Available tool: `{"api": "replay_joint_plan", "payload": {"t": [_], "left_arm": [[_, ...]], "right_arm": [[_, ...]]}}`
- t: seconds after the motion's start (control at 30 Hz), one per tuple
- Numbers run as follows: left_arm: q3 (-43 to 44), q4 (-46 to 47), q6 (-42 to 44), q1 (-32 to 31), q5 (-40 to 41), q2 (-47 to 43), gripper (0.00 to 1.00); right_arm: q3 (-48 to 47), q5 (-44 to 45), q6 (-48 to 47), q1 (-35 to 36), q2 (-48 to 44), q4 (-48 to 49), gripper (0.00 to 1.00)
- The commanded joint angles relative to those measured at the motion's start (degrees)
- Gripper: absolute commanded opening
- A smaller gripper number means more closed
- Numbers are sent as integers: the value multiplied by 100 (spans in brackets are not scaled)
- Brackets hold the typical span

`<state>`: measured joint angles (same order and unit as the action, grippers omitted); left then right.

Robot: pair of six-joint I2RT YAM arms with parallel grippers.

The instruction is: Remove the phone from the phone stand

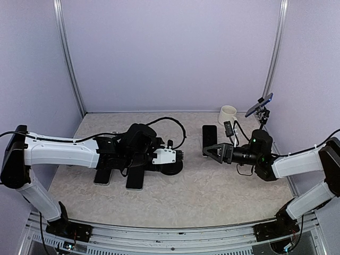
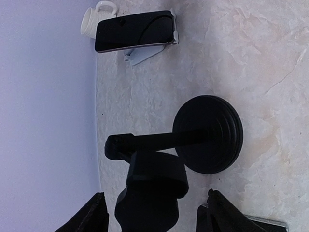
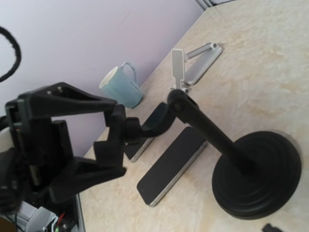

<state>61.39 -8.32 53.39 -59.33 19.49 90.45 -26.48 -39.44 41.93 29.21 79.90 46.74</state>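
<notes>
- Top view: the left arm lies low and nearly level across the desk, reaching from its base at the left.
- The left end effector points right and sits over the round base of the black stand.
- The phone is partly hidden under that wrist here.
- A flat phone lies on the desk under the left forearm.
- The right arm comes in low from the right, and the right end effector points left at the other one.
- Its fingers are spread, gripping nothing. It sits just in front of a second phone, with a white mug further back.
- Left wrist view: the fingers are spread on either side of the stand's black head, with a gap showing on each side.
- No phone shows on the head here.
- The stand's base rests on the desk beyond.
- Right wrist view: the phone is a dark slab flat on the desk beside the stand.
- The left end effector has one finger above the other around the stand's black head. Can't tell if they touch it.
</notes>
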Motion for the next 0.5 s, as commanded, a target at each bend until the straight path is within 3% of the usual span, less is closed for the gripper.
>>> {"api": "replay_joint_plan", "payload": {"t": [0.0, 0.47], "left_arm": [[188, 342, 344, 86, 262, 186, 64], [331, 587, 619, 317, 608, 339, 22]], "right_arm": [[131, -168, 86, -111, -88, 254, 96], [172, -292, 109, -283, -84, 271, 95]]}}
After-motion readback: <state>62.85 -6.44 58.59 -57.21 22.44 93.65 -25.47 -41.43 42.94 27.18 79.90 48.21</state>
